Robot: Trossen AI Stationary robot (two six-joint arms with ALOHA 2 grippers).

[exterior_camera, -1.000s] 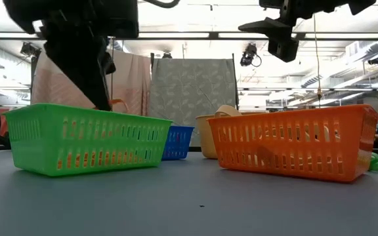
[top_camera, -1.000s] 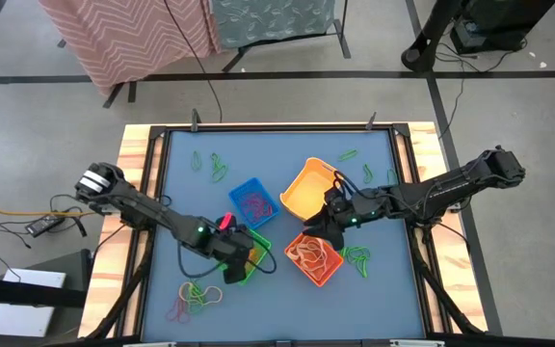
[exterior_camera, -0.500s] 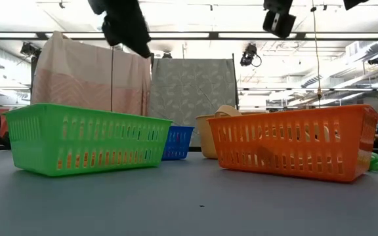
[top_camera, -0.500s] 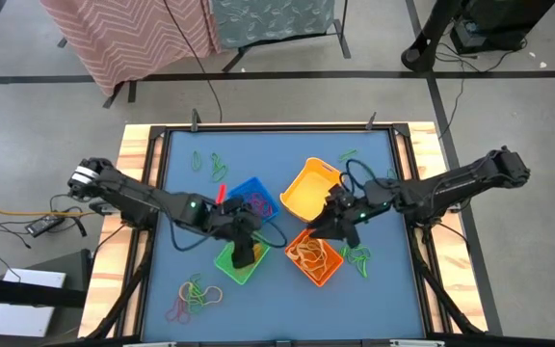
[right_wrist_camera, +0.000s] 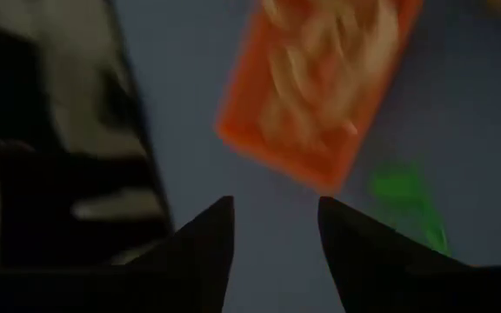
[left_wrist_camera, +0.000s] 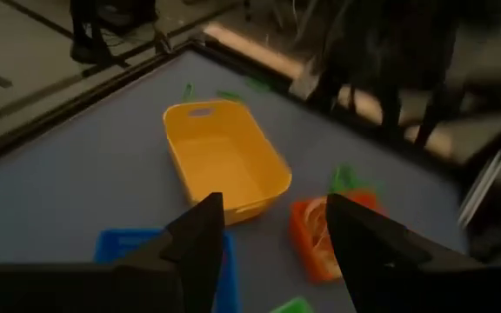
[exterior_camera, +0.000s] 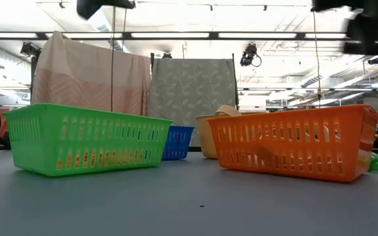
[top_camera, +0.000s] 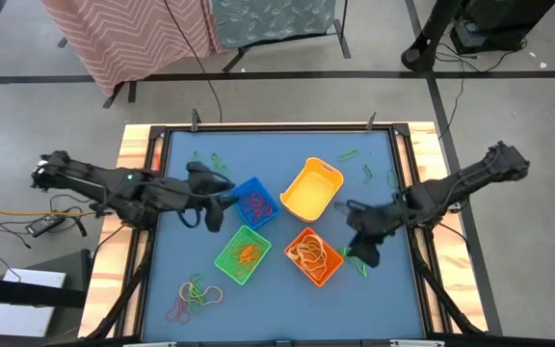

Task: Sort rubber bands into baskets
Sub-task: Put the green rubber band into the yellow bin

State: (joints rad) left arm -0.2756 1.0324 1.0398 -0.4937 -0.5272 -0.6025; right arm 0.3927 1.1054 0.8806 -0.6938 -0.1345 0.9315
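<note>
Four baskets sit mid-table, taking the blue basket (top_camera: pixel 253 201) as landmark. It holds a few pink/red bands. The yellow basket (top_camera: pixel 312 189) is just beside it toward the right arm's side, tilted, and looks empty; the left wrist view shows its bare floor (left_wrist_camera: pixel 223 163). The green basket (top_camera: pixel 243 254) lies just on the near side of the blue one, with orange bands inside. The orange basket (top_camera: pixel 313 256) sits diagonally off the blue one, beside the green, below the yellow, holding a pile of pale orange bands.

Loose rubber bands: a green clump (top_camera: pixel 358 257) just beside the orange basket on its far side from the blue one; a mixed yellow, green and pink heap (top_camera: pixel 195 295) near the table's front edge, past the green basket; scattered green bands (top_camera: pixel 214 164) behind the blue basket.

Left gripper (top_camera: pixel 210 198) hovers just beside the blue basket, on the left arm's side, jaws apart, nothing between them. Right gripper (top_camera: pixel 364 249) hangs over the green clump by the orange basket, fingers spread, empty.
</note>
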